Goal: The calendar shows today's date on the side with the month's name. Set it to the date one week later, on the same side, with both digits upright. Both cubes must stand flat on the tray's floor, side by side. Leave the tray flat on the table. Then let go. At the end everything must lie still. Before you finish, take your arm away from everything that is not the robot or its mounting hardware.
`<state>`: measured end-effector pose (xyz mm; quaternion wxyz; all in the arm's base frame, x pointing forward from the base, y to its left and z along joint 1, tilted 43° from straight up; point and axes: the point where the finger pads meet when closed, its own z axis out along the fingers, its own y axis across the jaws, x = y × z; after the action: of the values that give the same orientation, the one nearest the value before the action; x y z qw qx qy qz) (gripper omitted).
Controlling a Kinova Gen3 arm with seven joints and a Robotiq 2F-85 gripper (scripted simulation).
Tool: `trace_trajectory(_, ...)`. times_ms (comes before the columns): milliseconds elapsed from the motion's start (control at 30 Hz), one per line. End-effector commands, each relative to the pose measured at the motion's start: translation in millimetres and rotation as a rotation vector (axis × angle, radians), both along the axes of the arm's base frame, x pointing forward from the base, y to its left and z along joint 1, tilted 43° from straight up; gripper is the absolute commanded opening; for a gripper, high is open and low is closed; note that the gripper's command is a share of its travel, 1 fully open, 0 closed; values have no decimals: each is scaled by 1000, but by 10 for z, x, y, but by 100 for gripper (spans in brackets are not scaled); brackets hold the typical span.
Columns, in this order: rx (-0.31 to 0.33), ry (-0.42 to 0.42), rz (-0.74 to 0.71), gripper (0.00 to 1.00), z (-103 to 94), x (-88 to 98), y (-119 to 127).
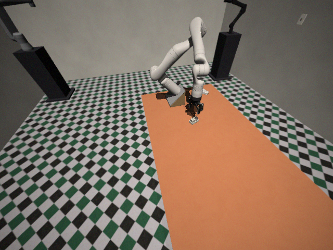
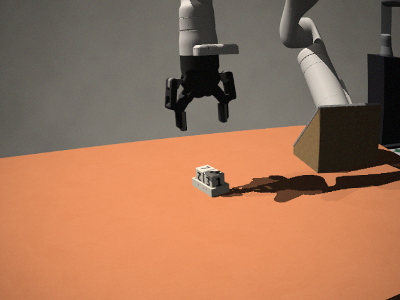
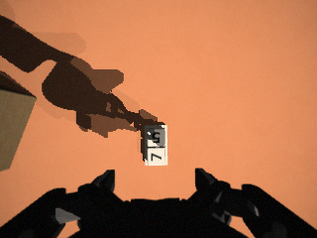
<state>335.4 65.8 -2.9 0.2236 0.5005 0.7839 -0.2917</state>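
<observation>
The small white calendar tray lies flat on the orange table with two white cubes side by side in it. The left cube shows 2 on its long side face and 7 on top. The right cube shows 3 on that long side, 1 on its end face and 5 on top. In the wrist view the cubes show 5 and 7 from above. The calendar also shows in the top view. My gripper hangs open and empty well above the calendar; it also shows in the top view.
The arm's wedge-shaped wooden base block stands on the table to the right of the calendar. Two dark pedestals stand on the checkered floor beyond the table.
</observation>
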Motion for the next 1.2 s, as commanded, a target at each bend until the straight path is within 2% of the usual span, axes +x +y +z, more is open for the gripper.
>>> trace_trajectory(0,5,-2,5,100,48,6,68)
trace_trajectory(567,5,-2,5,100,453,-29,443)
trace_trajectory(1167,5,-2,5,100,483,-32,470)
